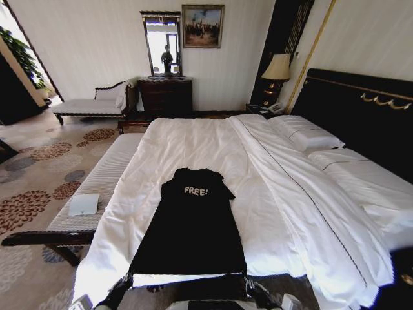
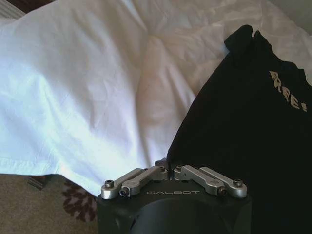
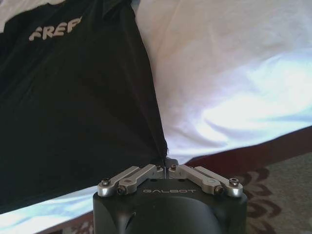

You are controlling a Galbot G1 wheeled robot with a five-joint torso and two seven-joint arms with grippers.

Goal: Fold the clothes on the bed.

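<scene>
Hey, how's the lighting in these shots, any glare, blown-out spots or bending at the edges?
Head view: wide-angle bending curves the bed edges and walls; the mirror glares white. Left wrist view: the sheet is blown out bluish-white beside the T-shirt, whose folds vanish in black. Right wrist view: similar overexposure on the sheet, shirt detail lost except the lettering.

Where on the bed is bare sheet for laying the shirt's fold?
Bare sheet lies between the T-shirt and the pillows, and beyond its collar across the bed. The near edge is crowded: left gripper and right gripper pinch the hem corners.
</scene>
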